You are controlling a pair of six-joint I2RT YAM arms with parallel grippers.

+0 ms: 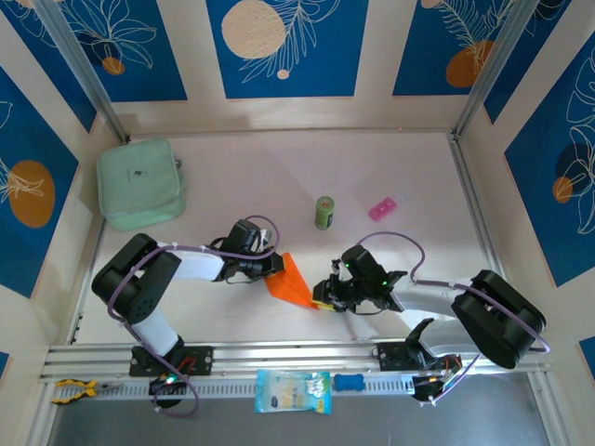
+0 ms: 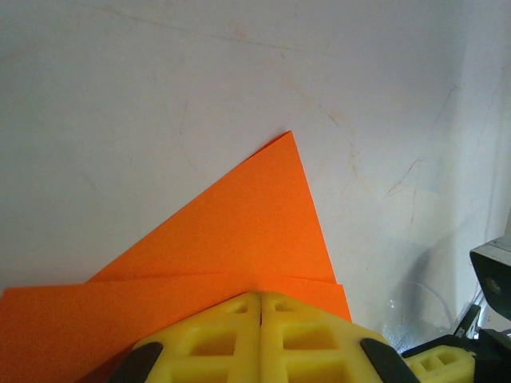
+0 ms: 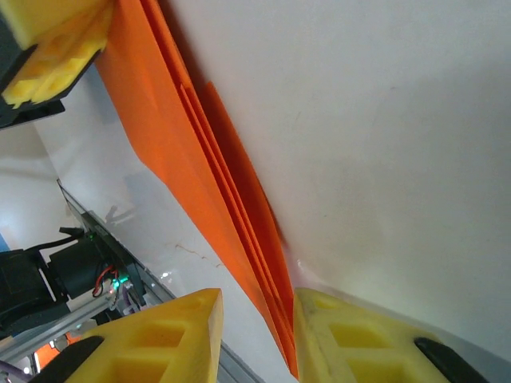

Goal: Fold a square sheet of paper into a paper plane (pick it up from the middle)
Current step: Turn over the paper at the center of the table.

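Orange sheet of paper [image 1: 290,279], folded into layers with one sharp point, lies on the pale desk [image 1: 409,158] between the two arms, near the front edge. The left hand [image 1: 275,267] is at its left side. In the left wrist view this hand [image 2: 261,319] has its yellow fingers pressed together with no gap, sitting over the paper [image 2: 239,231], whose point aims away from it. Whether they pinch a layer or only press on it, I cannot tell.

The right hand [image 1: 323,299] is at the paper's near right corner. Its jaws [image 3: 257,302] stand partly apart, and the stacked edges of the paper [image 3: 184,144] run between them, close against one finger and clear of the other.

Farther back stand a small green can [image 1: 323,213], a pink packet [image 1: 383,208] and, well to the left, a mint-green pouch [image 1: 139,183].
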